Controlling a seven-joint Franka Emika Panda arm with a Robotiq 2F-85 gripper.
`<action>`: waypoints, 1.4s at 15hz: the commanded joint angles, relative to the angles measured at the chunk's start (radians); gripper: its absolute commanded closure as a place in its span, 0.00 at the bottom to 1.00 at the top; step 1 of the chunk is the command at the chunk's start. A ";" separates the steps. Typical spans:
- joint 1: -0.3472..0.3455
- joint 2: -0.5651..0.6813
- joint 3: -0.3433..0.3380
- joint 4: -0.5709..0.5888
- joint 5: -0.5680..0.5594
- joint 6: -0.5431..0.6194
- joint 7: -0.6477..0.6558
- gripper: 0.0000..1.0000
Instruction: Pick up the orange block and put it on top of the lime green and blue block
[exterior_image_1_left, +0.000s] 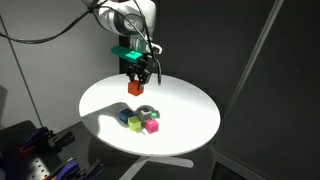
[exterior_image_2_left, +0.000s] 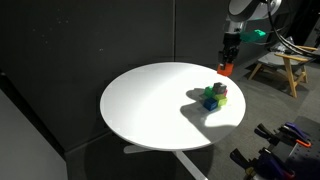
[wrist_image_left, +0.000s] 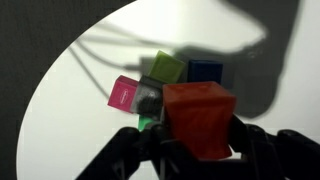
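We are mid-carry: our gripper (exterior_image_1_left: 136, 80) is clamped on the orange block (wrist_image_left: 200, 118), clear of the table (exterior_image_1_left: 190, 105); the lime green block (wrist_image_left: 168, 68) and blue block (wrist_image_left: 205, 72) sit side by side below, just ahead of it; next we centre over that pair and lower; the orange block hides our fingertips, and the cluster's near edge is blurred

No text, label, brand, number or sign can be read in any view. The near faces of the small bright orange plastic cube (wrist_image_left: 200, 118) and the round white table top (exterior_image_1_left: 190, 110) look plain; everything else is too small or blurred to tell.
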 joint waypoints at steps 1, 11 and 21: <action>0.023 -0.025 0.000 -0.037 -0.021 0.030 0.062 0.73; 0.052 0.026 0.011 -0.078 -0.010 0.131 0.056 0.73; 0.049 0.107 0.017 -0.073 -0.008 0.198 0.040 0.73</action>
